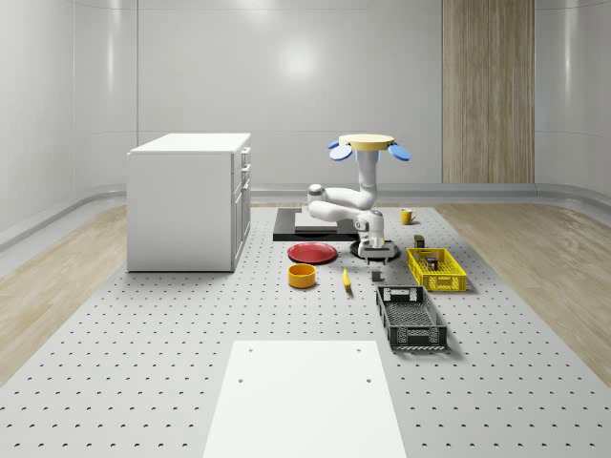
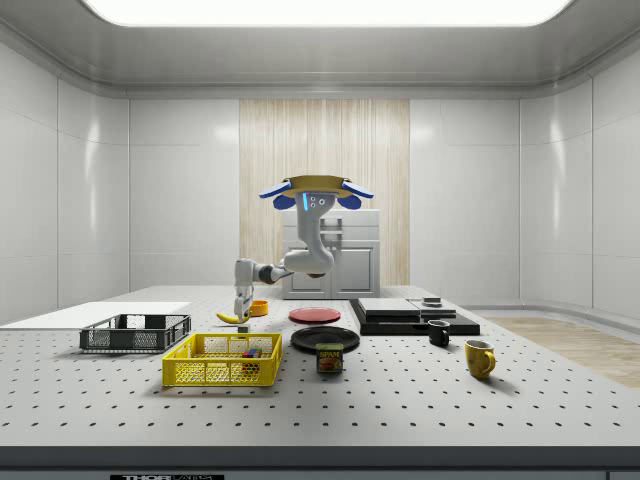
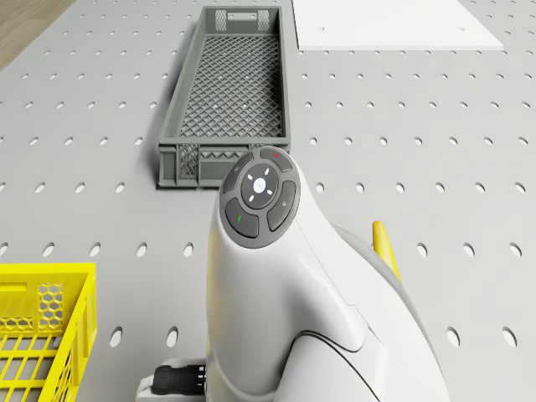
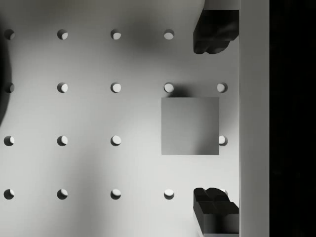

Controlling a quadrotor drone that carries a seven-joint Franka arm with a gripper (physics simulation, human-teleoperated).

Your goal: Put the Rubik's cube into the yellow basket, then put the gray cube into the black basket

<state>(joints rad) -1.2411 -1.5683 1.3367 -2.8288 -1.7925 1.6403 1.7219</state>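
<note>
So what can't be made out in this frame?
- Rubik's cube: coloured bits inside the yellow basket in the side view, too small behind the mesh to confirm.
- Gray cube: contact with the fingers unseen, wrist view.
- Banana: mostly hidden by the arm, drone view.

Matt gray cube (image 4: 190,126), perforated table (image 4: 89,113)

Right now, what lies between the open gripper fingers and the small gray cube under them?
Nothing. In the wrist view the gray cube sits on the bare perforated table, with open space between it and each black fingertip of the gripper.
</note>
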